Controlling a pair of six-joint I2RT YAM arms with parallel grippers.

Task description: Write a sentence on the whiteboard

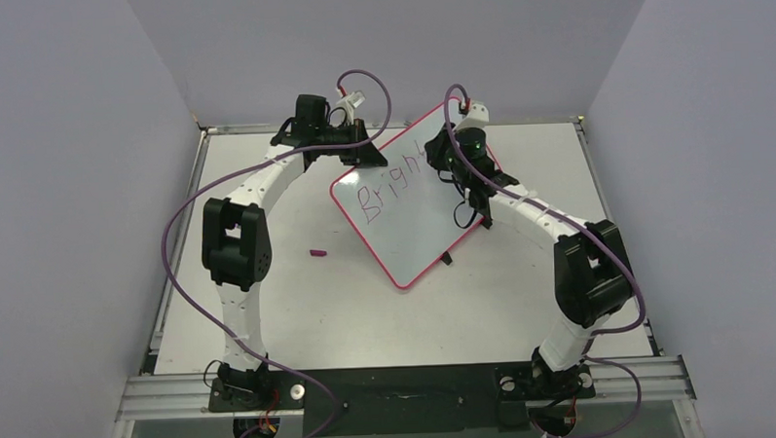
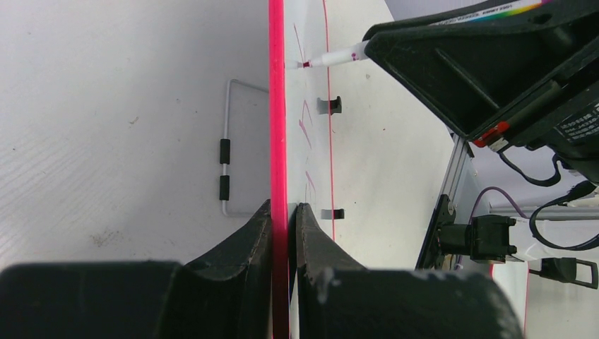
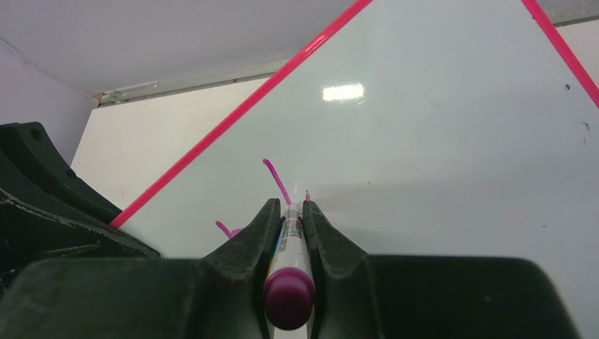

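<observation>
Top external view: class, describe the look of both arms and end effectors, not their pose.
The left arm and right arm have white links joined by black joint housings. A purple cable loops along each. The left end effector and right end effector each have two black, curved fingers.

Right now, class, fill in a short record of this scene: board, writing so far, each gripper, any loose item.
Board: pink-framed whiteboard on the table
Writing: magenta, begins "Brigh", rest not readable
Left gripper: shut on the whiteboard's frame
Right gripper: shut on a marker, tip at the board
Loose item: small magenta piece, perhaps a cap
</observation>
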